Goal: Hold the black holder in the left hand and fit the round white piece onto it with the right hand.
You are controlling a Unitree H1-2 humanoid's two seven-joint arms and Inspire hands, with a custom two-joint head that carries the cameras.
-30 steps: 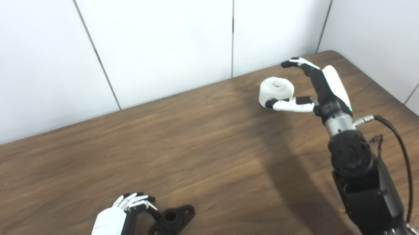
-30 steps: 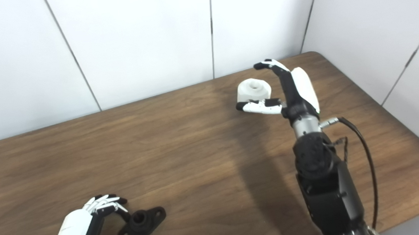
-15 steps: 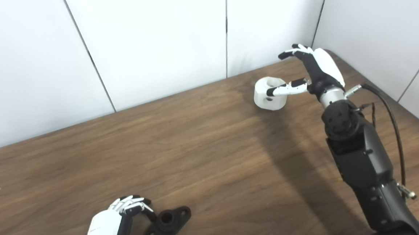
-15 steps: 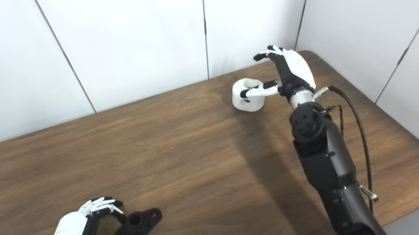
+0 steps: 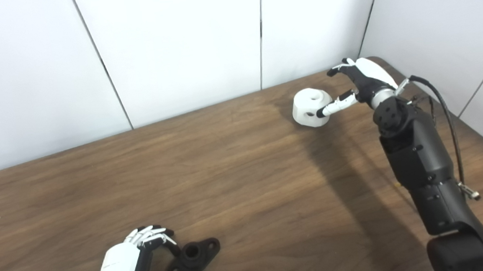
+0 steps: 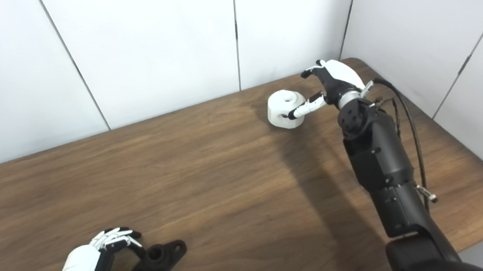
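- Across the wooden table we've got the two parts sitting well apart: the round white piece way up at the far right corner, the black holder down at the near left edge. The white piece sits on the wood, the black holder is at our left hand, so we reckon we're at the pick-up step, with no fitting going on yet.
- Our right hand is just beside the white piece with fingers spread. The thumb reaches across its near side and looks like it touches, while the other fingers arch over behind it. Nothing is clamped, so next move as we see it: curl those fingers round the far side and squeeze before lifting.
- Our left hand is curled next to the black holder, fingers bent toward its left side. Honestly we can't tell if it's actually gripping or just resting against it.
- Hard to see: the left hand's lower part is cut off by the frame bottom, its thumb is mostly hidden, and the right fingertips behind the white piece are tiny.
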